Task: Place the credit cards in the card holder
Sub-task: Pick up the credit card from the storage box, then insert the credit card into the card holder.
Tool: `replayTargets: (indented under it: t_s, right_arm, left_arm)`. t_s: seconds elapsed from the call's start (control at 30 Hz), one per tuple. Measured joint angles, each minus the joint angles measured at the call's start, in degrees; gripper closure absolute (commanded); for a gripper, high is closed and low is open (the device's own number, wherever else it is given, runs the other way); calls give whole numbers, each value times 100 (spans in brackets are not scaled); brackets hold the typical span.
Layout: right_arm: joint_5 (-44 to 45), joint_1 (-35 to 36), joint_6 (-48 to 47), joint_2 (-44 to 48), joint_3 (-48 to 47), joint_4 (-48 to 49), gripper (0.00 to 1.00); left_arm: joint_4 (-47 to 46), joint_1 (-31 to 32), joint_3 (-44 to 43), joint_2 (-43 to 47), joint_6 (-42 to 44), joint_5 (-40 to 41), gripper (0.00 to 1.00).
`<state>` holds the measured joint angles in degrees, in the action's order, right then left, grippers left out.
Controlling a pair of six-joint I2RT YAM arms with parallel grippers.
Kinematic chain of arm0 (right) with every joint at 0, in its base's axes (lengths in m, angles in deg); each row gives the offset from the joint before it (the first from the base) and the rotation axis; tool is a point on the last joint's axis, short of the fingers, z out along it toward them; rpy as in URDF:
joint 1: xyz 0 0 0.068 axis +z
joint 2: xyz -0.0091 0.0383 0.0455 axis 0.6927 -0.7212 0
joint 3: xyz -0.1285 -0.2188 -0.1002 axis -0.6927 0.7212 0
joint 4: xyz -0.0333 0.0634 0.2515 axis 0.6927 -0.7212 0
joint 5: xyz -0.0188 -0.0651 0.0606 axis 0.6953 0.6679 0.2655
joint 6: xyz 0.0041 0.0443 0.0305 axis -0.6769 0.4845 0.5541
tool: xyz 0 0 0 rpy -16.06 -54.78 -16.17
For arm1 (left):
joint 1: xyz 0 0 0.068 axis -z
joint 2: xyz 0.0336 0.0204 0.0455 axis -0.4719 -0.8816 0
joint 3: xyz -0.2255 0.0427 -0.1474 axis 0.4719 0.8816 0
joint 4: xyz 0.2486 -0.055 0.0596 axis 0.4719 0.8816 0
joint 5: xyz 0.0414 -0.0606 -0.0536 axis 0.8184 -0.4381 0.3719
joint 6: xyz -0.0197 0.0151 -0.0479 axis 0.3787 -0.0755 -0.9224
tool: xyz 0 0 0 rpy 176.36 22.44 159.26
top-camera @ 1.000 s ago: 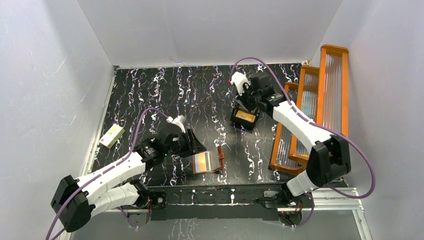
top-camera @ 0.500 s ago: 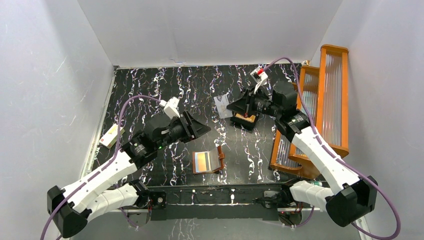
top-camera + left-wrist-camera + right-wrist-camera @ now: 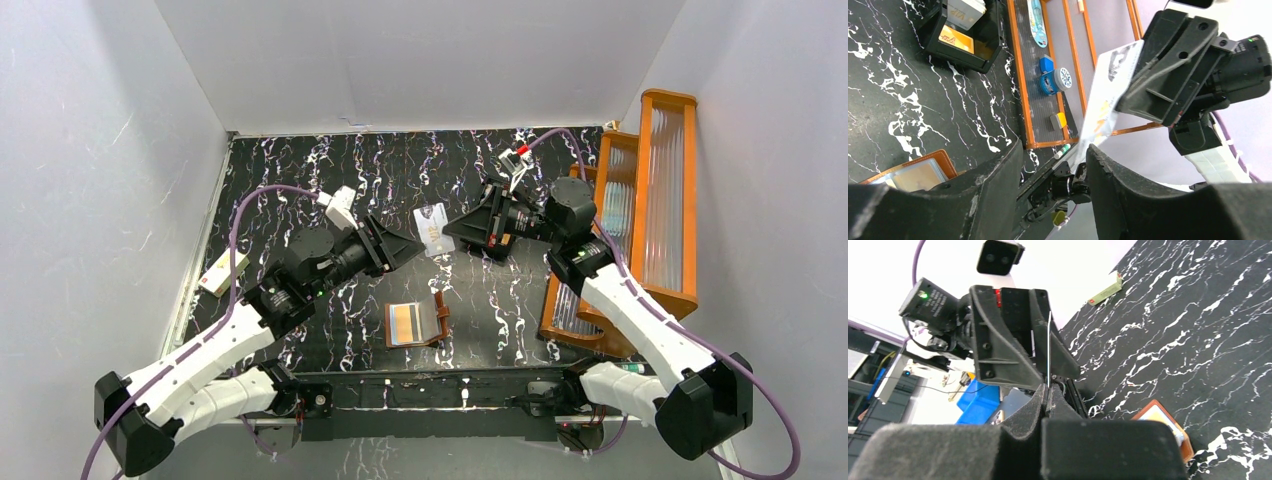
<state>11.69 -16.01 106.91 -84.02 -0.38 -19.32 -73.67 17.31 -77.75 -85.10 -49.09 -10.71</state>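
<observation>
White card (image 3: 432, 229) now at left gripper (image 3: 412, 248)

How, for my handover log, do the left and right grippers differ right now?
The right gripper is shut on the white card; the left gripper is open, the card's free end in its gap. Right gripper points toward the robot's left, left gripper toward its right. Both are black.

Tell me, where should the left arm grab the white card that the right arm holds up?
At its free end, away from the right gripper, which pinches the other end. The white card is held above the table, edge-on to the left gripper, so come from the left, one finger on each flat face. Its open fingers seem lined up around that end.
</observation>
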Motion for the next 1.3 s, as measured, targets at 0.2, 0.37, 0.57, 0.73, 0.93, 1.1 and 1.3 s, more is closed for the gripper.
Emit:
replayTargets:
  t_s: [0.2, 0.37, 0.57, 0.73, 0.93, 1.1, 1.3]
  right_arm:
    - [-105, 87, 221, 59, 96, 131, 100]
    - [-177, 146, 310, 59, 280, 122, 100]
    - [-177, 179, 345, 59, 310, 83, 87]
    - [35, 195, 208, 59, 313, -310, 67]
    - [649, 245, -162, 175, 376, -1248, 55]
    - [1652, 457, -608, 157, 385, -2262, 50]
    - [2822, 1303, -874, -509, 385, -2983, 46]
  left_arm:
    - [-214, 0, 0, -101, 24, -24, 62]
    - [-428, 0, 0, -120, 50, -48, 74]
    - [-616, -2, 0, -122, 74, -70, 100]
    - [-555, 4, 0, -116, 92, -39, 100]
    - [232, 0, 138, 15, 68, 297, 100]
    - [925, -2, 833, 297, -96, 452, 100]
    - [1202, 0, 1565, 299, -315, 339, 100]
